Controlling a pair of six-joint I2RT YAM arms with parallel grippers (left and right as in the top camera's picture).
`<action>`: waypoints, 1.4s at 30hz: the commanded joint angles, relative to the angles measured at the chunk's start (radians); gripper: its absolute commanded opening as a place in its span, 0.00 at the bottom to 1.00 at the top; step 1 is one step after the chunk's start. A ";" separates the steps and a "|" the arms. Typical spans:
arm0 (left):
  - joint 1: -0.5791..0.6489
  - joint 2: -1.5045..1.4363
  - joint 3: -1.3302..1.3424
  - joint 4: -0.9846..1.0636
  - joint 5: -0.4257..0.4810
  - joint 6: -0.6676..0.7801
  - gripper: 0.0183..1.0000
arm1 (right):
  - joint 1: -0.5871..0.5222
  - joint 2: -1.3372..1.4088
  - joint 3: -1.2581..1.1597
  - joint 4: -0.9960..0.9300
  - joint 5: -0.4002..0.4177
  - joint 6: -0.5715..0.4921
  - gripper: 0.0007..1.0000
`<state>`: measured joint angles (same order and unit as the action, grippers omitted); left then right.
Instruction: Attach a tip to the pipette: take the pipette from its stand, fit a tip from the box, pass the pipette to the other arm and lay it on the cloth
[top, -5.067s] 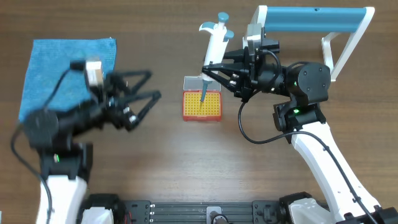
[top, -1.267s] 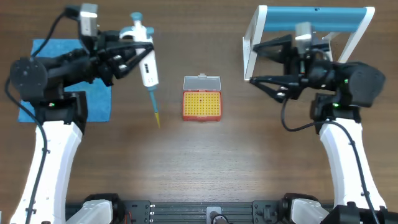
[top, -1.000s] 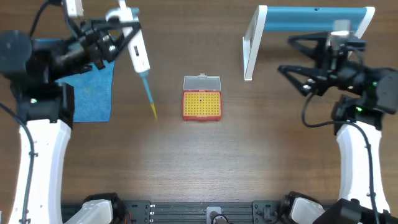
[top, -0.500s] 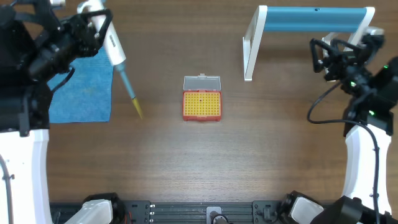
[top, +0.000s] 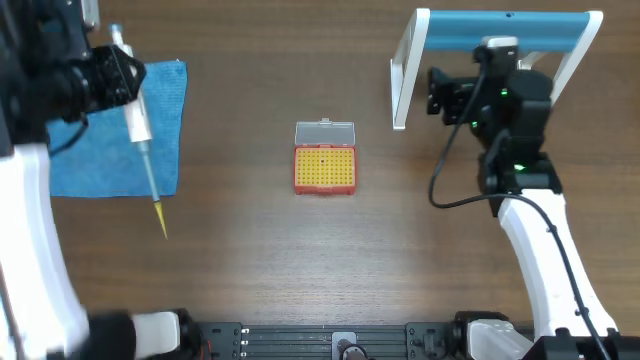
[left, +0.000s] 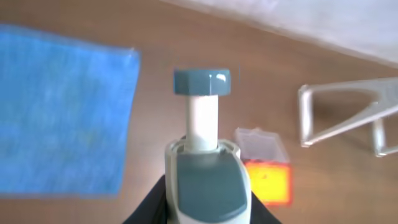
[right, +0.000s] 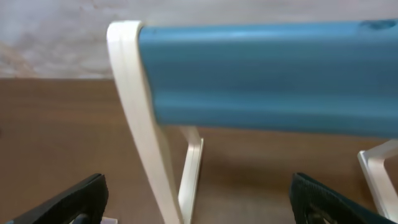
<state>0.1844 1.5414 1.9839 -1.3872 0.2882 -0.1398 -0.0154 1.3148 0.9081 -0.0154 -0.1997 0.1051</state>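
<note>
Two tools | left tool (left: 205, 213) grips pipette (left: 204, 180) | right tool (right: 200, 208) wide apart, facing stand (right: 267, 78)

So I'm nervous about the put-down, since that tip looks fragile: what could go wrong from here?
1. In the top view the pipette hangs along the edge of the cloth, and its yellow tip shows over bare table. Set down like this, the tip may land off the cloth.
2. The left gripper holds the pipette near its head, so the long shaft leads. The tip could strike first and bend or come off.
</note>
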 joint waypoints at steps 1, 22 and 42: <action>0.092 0.257 0.223 -0.140 -0.023 0.116 0.01 | 0.035 -0.006 0.008 -0.079 0.087 -0.024 0.94; 0.252 0.835 0.378 -0.076 -0.260 0.293 0.01 | 0.035 -0.006 0.007 -0.238 0.050 -0.020 0.95; 0.120 0.962 0.378 0.210 -0.186 0.437 0.01 | 0.121 -0.002 0.007 -0.238 0.050 -0.021 0.95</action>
<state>0.3206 2.4733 2.3375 -1.1984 0.0128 0.2653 0.0887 1.3148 0.9081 -0.2550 -0.1440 0.0917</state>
